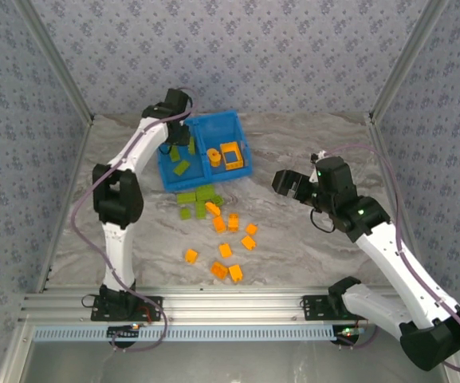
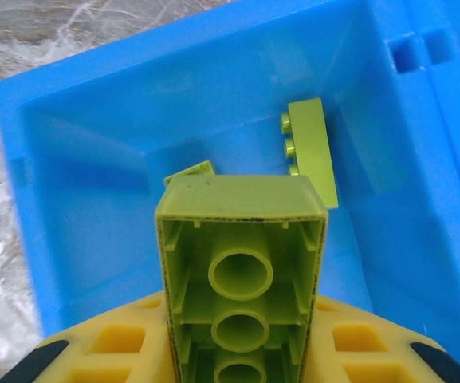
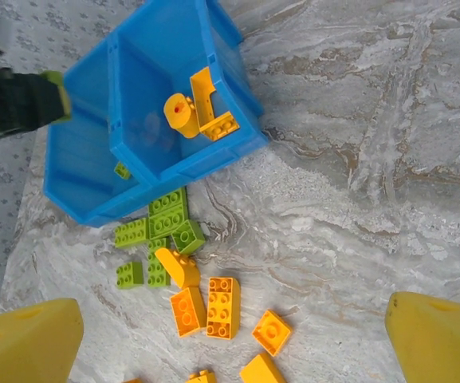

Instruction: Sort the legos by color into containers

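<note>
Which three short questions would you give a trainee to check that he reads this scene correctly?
1. True or false: the left gripper is shut on a green lego above the blue bin.
2. Which colour lies in the right compartment of the bin, as the top view shows it? A: green. B: orange. C: both.
3. Fill in the missing word: the right gripper hangs over the table with its jaws ____.

Key: 1 true. 2 B, the orange legos. 3 open.
</note>
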You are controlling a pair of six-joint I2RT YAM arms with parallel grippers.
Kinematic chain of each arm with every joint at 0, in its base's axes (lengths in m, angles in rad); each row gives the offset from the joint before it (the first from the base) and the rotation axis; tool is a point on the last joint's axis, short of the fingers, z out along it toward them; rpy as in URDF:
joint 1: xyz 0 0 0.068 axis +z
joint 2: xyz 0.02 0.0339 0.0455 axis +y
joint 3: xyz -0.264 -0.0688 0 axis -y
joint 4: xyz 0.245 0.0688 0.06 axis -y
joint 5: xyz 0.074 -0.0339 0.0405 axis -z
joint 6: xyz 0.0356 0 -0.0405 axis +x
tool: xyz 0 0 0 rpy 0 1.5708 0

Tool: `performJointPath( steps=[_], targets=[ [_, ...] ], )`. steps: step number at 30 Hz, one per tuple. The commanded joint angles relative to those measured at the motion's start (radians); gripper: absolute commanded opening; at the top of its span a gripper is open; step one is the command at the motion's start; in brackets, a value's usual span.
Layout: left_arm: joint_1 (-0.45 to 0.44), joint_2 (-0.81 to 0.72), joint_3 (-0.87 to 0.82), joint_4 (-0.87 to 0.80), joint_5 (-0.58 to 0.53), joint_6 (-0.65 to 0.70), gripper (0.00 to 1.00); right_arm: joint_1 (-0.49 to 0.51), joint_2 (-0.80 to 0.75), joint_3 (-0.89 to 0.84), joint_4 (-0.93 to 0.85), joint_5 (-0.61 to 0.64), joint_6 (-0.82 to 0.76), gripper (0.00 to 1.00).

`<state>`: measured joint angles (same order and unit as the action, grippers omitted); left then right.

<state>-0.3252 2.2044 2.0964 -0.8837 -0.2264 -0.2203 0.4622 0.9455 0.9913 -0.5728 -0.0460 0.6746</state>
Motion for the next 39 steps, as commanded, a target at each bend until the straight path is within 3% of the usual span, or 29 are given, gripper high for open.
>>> performJointPath(
  steps=[1,9,17,21,25,31,34,39],
  targets=[
    [0.005,0.065,0.131,-0.098,-0.02,-0.06,0.26,-0.007,-0.022,0.005,-0.024,0.004,0.019,1.0],
    [0.015,0.164,0.22,-0.109,0.022,-0.135,0.38,-0.008,-0.029,0.004,-0.023,-0.003,0.023,1.0],
    [0.011,0.049,0.197,-0.09,0.081,-0.136,0.55,-0.002,-0.009,-0.004,-0.022,0.005,-0.002,1.0],
    [0.008,-0.088,0.149,-0.079,0.117,-0.131,0.57,0.046,0.03,0.008,-0.006,0.024,-0.037,1.0],
    [0.006,-0.333,-0.022,0.017,0.198,-0.094,0.61,0.187,0.13,0.058,-0.021,0.138,-0.169,1.0],
    [0.006,-0.683,-0.359,0.113,0.31,0.127,0.68,0.373,0.424,0.191,-0.046,0.194,-0.334,1.0],
    [0.006,-0.827,-0.521,0.153,0.308,0.228,0.7,0.398,0.585,0.293,-0.038,0.18,-0.362,0.98],
    [0.006,-0.987,-0.728,0.267,0.321,0.352,0.75,0.399,0.803,0.392,-0.006,0.108,-0.358,0.85]
  ],
)
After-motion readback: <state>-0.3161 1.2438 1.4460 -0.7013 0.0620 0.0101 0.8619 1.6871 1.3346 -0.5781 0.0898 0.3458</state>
